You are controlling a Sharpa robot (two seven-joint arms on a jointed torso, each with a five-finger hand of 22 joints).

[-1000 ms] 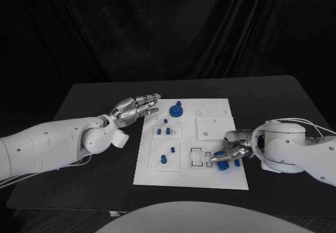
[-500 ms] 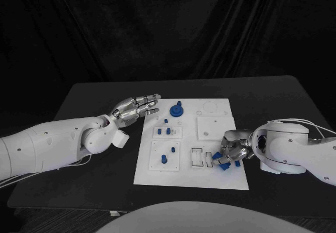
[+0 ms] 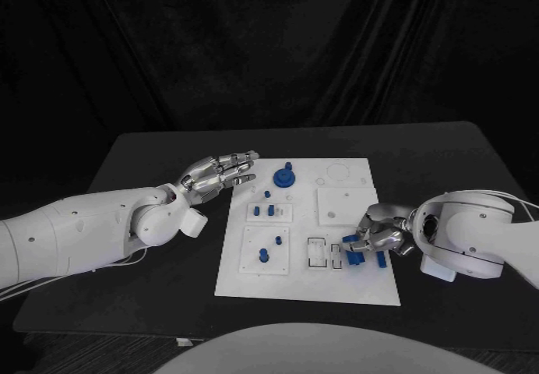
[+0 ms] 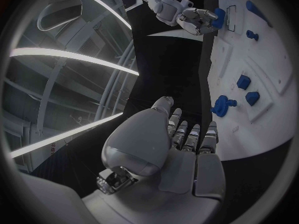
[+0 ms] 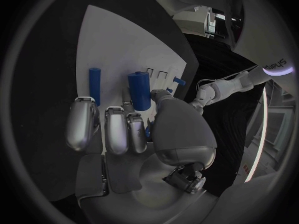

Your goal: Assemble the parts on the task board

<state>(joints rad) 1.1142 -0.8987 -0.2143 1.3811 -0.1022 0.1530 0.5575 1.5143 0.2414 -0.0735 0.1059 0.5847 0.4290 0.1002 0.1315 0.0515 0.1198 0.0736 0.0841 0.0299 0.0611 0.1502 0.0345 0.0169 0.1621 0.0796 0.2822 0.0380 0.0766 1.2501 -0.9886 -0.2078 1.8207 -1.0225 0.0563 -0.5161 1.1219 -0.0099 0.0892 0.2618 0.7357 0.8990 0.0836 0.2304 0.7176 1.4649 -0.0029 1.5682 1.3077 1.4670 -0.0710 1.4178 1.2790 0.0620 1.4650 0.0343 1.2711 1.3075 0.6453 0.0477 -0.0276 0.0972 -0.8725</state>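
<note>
Now the right hand [image 3: 378,238] grips a blue peg [image 5: 140,90] in its fingers over the white board's [image 3: 337,284] right side. Meanwhile the left hand [image 3: 216,173] hovers beside the board's far left corner, fingers spread, holding nothing.

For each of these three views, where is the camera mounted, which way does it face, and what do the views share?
Head view: on the robot's head, looking down at the task board; both arms enter, left hand, right hand.
Left wrist view: behind the left hand, facing across the board.
Right wrist view: behind the right hand, facing the board, a blue part in its fingers.
Shared: all show the board; the left wrist view also shows the right hand.
</note>
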